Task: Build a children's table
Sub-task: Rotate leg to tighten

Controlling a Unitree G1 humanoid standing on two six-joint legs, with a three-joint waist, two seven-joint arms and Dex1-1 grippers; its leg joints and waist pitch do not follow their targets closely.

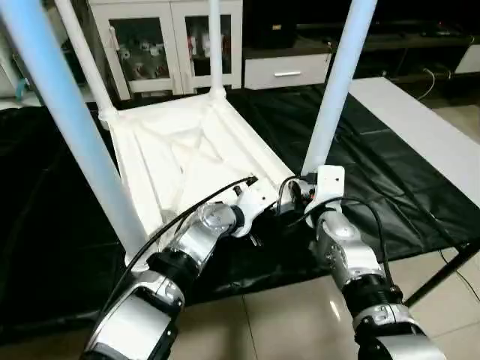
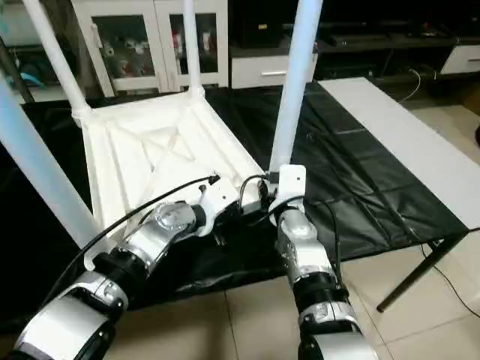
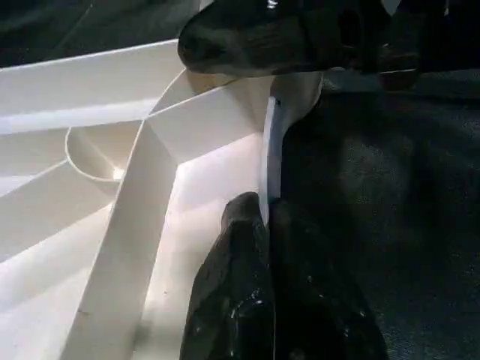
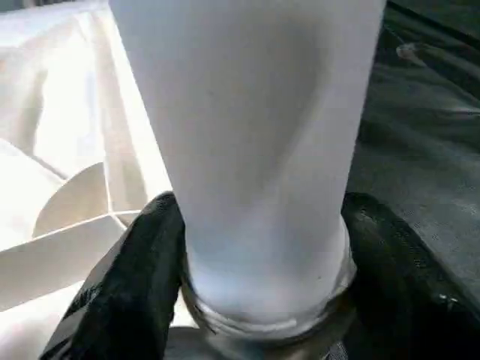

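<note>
Around leg (image 4: 247, 150), right claw (image 4: 259, 300) apparently clamped; left claw (image 3: 266, 225) pinches rim (image 3: 270, 142).

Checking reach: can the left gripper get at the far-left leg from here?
Probably not: the left gripper is shut on the tabletop near rim, and the far-left leg stands across it.

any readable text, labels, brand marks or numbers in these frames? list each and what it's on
None readable.
Table top and its four legs: plain white plastic, no print, sticker or moulded mark visible.
Right gripper, closed around the base of a leg, and left gripper, shut on the top's edge rim: black fingers, no markings.
Cabinet: small items behind the glass doors, too small to tell whether they carry text.
</note>
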